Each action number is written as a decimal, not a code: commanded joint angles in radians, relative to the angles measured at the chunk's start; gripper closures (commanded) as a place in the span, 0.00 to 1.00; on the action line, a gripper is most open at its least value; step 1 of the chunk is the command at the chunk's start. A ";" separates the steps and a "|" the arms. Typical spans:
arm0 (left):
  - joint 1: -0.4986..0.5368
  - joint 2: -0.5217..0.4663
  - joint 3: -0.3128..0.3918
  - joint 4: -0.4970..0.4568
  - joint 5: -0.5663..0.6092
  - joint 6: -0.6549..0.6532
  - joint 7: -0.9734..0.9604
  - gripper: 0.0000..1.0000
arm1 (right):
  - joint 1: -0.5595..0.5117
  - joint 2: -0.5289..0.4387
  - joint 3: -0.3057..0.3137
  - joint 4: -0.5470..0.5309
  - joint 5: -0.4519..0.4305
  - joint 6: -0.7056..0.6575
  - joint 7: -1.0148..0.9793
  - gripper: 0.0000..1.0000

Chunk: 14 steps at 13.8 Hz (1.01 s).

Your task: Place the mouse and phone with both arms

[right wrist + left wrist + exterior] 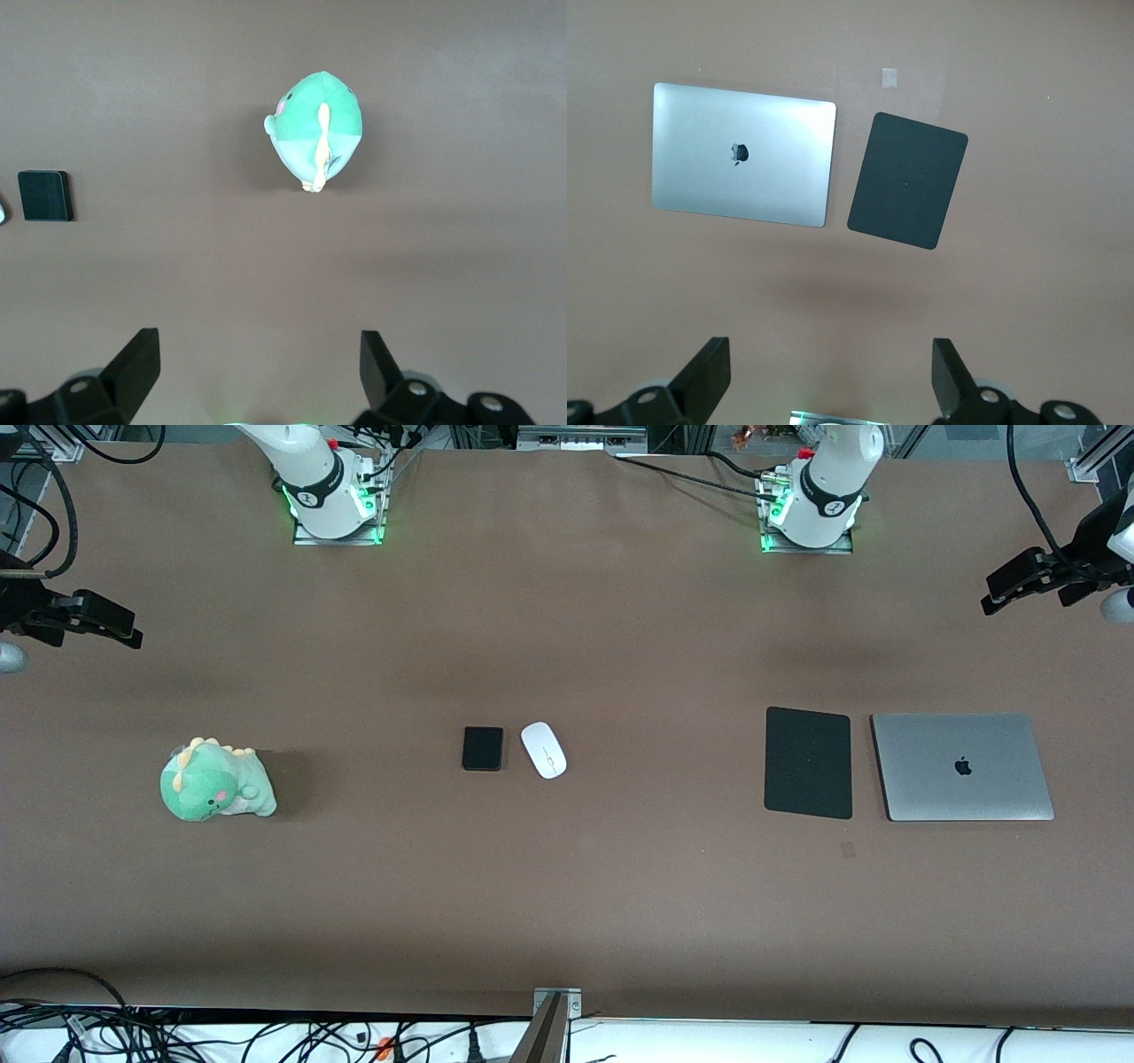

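Observation:
The white mouse [543,750] and the small black phone [483,748] lie side by side at the middle of the table, the mouse toward the left arm's end. The phone also shows in the right wrist view [44,196], with a sliver of the mouse [2,212] at the frame edge. My right gripper [133,634] is open and empty, held high over the right arm's end of the table; its fingers [133,359] are wide apart. My left gripper [990,602] is open and empty, held high over the left arm's end; its fingers [950,372] are wide apart.
A large black mat [808,763] and a closed grey laptop [962,767] lie side by side toward the left arm's end; both show in the left wrist view, the mat [908,180] and the laptop [742,154]. A green plush dinosaur [215,782] sits toward the right arm's end.

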State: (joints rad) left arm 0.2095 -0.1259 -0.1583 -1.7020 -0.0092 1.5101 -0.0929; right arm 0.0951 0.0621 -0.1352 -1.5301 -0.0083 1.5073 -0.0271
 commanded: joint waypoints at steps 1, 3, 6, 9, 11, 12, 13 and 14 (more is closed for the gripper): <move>0.013 -0.012 -0.006 -0.008 0.018 0.007 0.024 0.00 | -0.002 0.013 0.000 0.022 0.005 -0.004 -0.010 0.00; 0.011 -0.011 -0.007 -0.010 0.017 0.007 0.007 0.00 | 0.000 0.013 0.000 0.022 0.005 -0.004 -0.008 0.00; -0.001 0.052 -0.023 -0.005 -0.002 0.010 -0.024 0.00 | 0.000 0.013 0.002 0.022 0.005 -0.006 -0.008 0.00; -0.006 0.188 -0.067 0.059 -0.098 0.042 -0.138 0.00 | 0.001 0.013 0.002 0.022 0.014 -0.010 0.004 0.00; -0.009 0.282 -0.142 0.119 -0.103 0.079 -0.221 0.00 | 0.034 0.015 0.002 0.021 0.011 -0.015 0.001 0.00; -0.009 0.319 -0.183 0.127 -0.110 0.116 -0.276 0.00 | 0.043 0.015 0.002 0.021 0.007 -0.015 -0.004 0.00; -0.010 0.354 -0.223 0.127 -0.130 0.174 -0.357 0.00 | 0.054 0.018 0.002 0.019 0.005 -0.016 -0.001 0.00; -0.019 0.397 -0.265 0.127 -0.133 0.229 -0.439 0.00 | 0.055 0.022 0.002 0.019 0.005 -0.018 0.001 0.00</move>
State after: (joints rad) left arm 0.1981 0.1845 -0.3613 -1.6350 -0.1207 1.6940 -0.4130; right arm 0.1396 0.0699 -0.1315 -1.5301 -0.0045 1.5059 -0.0270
